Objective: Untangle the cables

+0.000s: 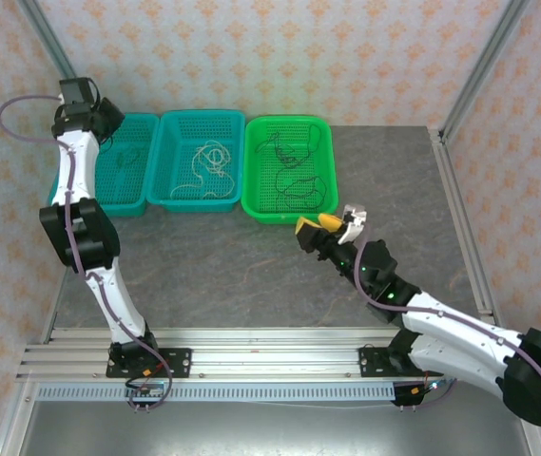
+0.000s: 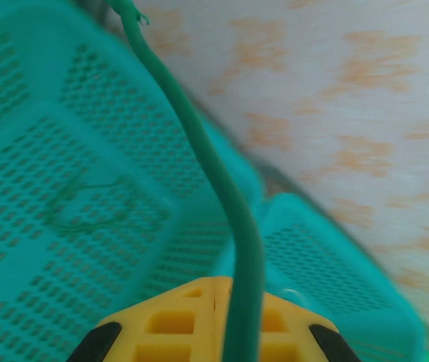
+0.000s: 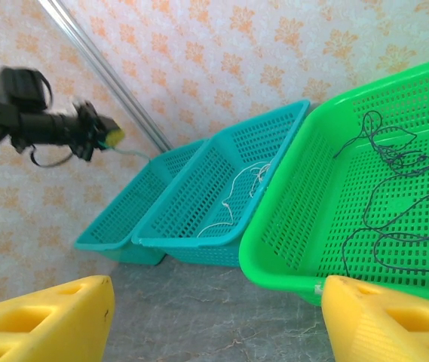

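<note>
Left wrist view: closest to the lens, the left claw [image 2: 222, 294] has its yellow fingers [image 2: 169, 324] pressed together on the green-teal cable [image 2: 233, 219]. The cable rises from the grip and curves off toward the top of the frame. Beneath lies the left teal basket [image 2: 18, 188], with a loop of green wire on its perforated floor. Whether that loop is part of the held cable cannot be told.

Right wrist view: the right claw [image 3: 218, 290] stands with its yellow fingers wide apart and nothing between them, above the grey worktop [image 3: 199, 339]. Ahead, the green basket [image 3: 289, 219] holds the black cable [image 3: 395, 162] in loose loops. Beside it, the middle teal basket [image 3: 191, 253] holds the white cable [image 3: 229, 204].

Top view: the three baskets sit in a row along the far edge of the worktop, the left teal basket at the far left corner. The left claw is raised above that basket. The right claw is just in front of the green basket's near rim.
</note>
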Motion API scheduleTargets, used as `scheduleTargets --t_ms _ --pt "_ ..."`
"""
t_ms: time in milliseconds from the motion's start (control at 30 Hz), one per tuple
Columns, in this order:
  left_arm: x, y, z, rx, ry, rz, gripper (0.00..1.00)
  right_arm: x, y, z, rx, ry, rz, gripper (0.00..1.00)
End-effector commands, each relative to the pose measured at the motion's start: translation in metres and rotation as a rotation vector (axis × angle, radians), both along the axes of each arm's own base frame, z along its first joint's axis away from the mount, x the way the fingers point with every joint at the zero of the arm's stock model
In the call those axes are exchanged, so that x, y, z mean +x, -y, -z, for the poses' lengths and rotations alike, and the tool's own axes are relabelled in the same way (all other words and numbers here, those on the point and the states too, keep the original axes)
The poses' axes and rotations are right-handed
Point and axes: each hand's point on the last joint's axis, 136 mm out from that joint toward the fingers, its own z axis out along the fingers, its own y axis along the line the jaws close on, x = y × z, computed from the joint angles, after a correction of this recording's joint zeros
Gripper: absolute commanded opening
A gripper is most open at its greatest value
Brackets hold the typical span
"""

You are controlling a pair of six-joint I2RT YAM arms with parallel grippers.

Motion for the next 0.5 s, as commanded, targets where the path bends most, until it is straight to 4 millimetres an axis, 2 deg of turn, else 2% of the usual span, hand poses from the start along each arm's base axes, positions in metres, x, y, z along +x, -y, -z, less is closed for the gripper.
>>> scheduleTargets --t_ms 0,33,100,133,167,233,333,367,400,467 --pt "-0.015 -0.021 0.012 0.047 -0.082 -0.031 0.07 -0.004 0.009 0.011 -0.011 -0.021 0.023 0.73" --pt "-0.014 -0.02 0.013 0.043 -0.081 -0.017 0.22 -0.005 0.01 0.013 -0.009 -0.026 0.025 0.73" --pt "-0.015 -0.015 0.013 0.032 -0.076 0.008 0.64 -0.005 0.011 0.016 -0.006 -0.033 0.027 0.73" --pt "-0.016 -0.013 0.009 0.025 -0.063 0.004 0.82 -0.005 0.011 0.017 -0.006 -0.037 0.029 0.73" --pt "-0.019 -0.011 0.004 0.015 -0.048 -0.001 0.91 -0.005 0.011 0.017 -0.004 -0.037 0.032 0.74" --pt "-0.025 -0.005 -0.011 0.014 0.003 -0.009 0.99 -0.003 0.011 0.017 -0.006 -0.032 0.038 0.74" --pt "-0.041 -0.001 -0.025 0.017 0.016 -0.045 1.0 0.0 0.009 0.014 -0.013 -0.016 0.041 0.75" --pt "-0.053 0.0 -0.039 -0.001 0.043 -0.081 1.0 0.001 0.009 0.013 -0.019 -0.013 0.043 0.76" --pt "-0.06 0.003 -0.044 -0.024 0.069 -0.097 1.0 0.001 0.009 0.014 -0.027 -0.008 0.047 0.76" --pt "-0.072 0.017 -0.057 -0.077 0.156 -0.093 1.0 0.005 0.014 0.014 -0.045 -0.003 0.077 0.76"
